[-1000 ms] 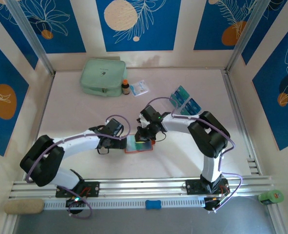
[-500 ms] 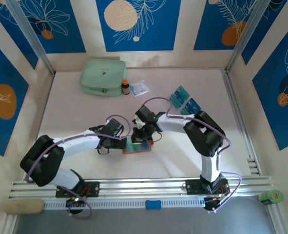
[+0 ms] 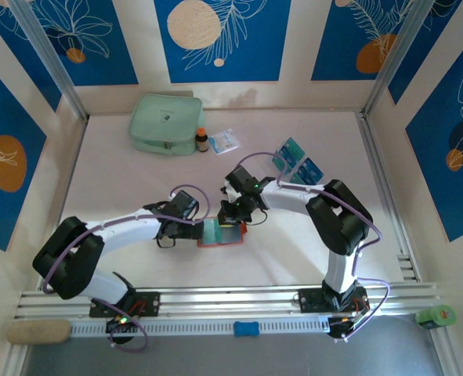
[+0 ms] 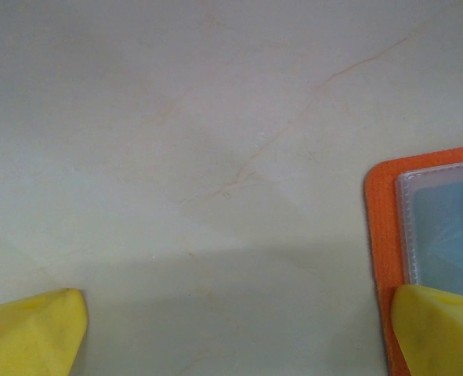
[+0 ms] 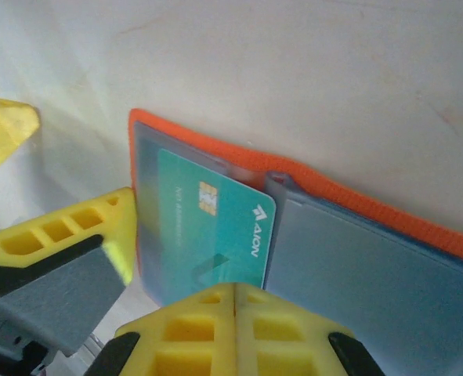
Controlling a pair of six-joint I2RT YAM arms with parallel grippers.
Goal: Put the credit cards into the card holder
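Cream walls set with blue panels (image 3: pixel 223 39), printed with white leaves and orange or pale discs, close in the back and both sides of the workspace. The pale, faintly creased table (image 3: pixel 137 180) spans the floor between them, with aluminium rails (image 3: pixel 239 301) along its near edge carrying both arm bases. The left arm (image 3: pixel 113 235) and right arm (image 3: pixel 333 219) bend inward to meet near the table's middle. A mint-green zip pouch (image 3: pixel 164 123) lies at the back left, with a white-and-blue packet (image 3: pixel 225 141) to its right and a small brown bottle (image 3: pixel 202 140) between them. The orange card holder (image 3: pixel 219 235) lies open and flat at the centre, clear pockets up. Loose credit cards (image 3: pixel 298 160), blue and teal, lie close together at the back right. One teal card (image 5: pixel 211 227) sits partly inside a clear pocket. The left gripper (image 4: pixel 231 329) is spread wide, gripping nothing, one fingertip on the holder's orange edge. The right gripper (image 5: pixel 235 329) has its fingers pressed fully together at the teal card's edge; whether they pinch it cannot be told.
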